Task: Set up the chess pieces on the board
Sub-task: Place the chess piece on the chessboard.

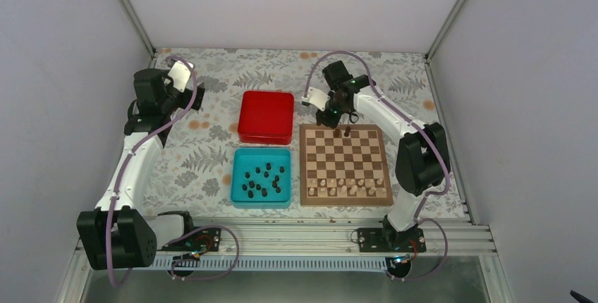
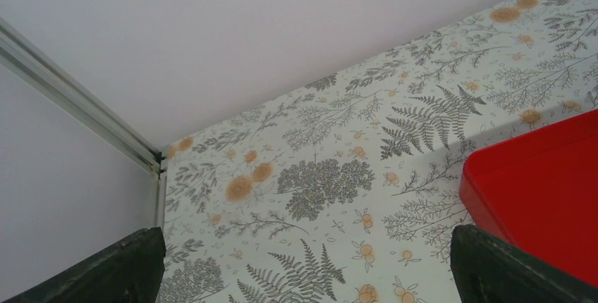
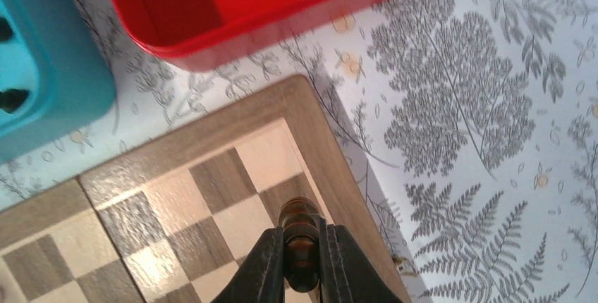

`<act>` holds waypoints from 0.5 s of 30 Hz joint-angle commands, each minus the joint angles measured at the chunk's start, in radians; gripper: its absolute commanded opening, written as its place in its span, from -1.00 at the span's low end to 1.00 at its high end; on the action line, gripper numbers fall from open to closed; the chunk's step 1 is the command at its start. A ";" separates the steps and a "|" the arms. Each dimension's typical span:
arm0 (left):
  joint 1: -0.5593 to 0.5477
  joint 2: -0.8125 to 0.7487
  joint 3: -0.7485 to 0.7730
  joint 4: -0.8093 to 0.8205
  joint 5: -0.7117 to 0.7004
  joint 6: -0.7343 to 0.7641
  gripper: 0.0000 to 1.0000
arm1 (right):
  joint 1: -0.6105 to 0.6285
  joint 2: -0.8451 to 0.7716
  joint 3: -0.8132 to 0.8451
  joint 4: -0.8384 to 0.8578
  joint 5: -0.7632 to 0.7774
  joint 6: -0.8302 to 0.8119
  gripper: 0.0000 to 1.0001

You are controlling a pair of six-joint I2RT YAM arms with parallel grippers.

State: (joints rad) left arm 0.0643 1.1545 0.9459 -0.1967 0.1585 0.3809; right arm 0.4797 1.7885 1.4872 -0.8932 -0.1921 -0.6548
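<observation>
The wooden checkered board (image 1: 345, 165) lies right of centre, and its far corner shows in the right wrist view (image 3: 190, 176). My right gripper (image 1: 346, 128) is shut on a dark brown chess piece (image 3: 301, 243) and holds it over the board's far row, near the left corner. Several dark chess pieces (image 1: 262, 180) lie in the teal tray (image 1: 261, 177). Pale pieces (image 1: 345, 184) stand on the board's near rows. My left gripper (image 1: 192, 91) is open and empty above the far left of the table, its fingertips (image 2: 127, 268) wide apart.
A red square box (image 1: 266, 117) stands behind the teal tray, left of the board's far edge; it also shows in the left wrist view (image 2: 543, 190) and the right wrist view (image 3: 247, 7). White walls enclose the fern-patterned tablecloth (image 1: 204, 155).
</observation>
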 commanded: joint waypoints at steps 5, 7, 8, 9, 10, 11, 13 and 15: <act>0.002 -0.020 0.011 0.013 0.020 -0.004 1.00 | -0.058 0.010 -0.084 0.048 0.038 -0.029 -0.90; 0.003 -0.020 0.011 0.013 0.021 -0.004 1.00 | -0.069 0.009 -0.096 0.060 0.056 -0.029 -0.90; 0.003 -0.018 0.012 0.013 0.020 -0.004 1.00 | -0.077 0.006 -0.100 0.064 0.060 -0.031 -0.90; 0.003 -0.018 0.011 0.014 0.019 -0.004 1.00 | -0.084 0.004 -0.102 0.066 0.059 -0.032 -0.90; 0.004 -0.019 0.010 0.014 0.019 -0.004 1.00 | -0.091 0.002 -0.103 0.066 0.059 -0.035 -0.90; 0.003 -0.018 0.010 0.014 0.018 -0.004 1.00 | -0.099 -0.001 -0.104 0.067 0.059 -0.037 -0.90; 0.003 -0.019 0.008 0.016 0.018 -0.004 1.00 | -0.110 -0.005 -0.108 0.066 0.068 -0.041 -0.90; 0.003 -0.016 0.007 0.018 0.018 -0.004 1.00 | -0.119 -0.009 -0.113 0.073 0.084 -0.046 -0.91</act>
State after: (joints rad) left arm 0.0643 1.1538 0.9459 -0.1967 0.1661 0.3809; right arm 0.3836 1.7889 1.3903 -0.8471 -0.1383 -0.6785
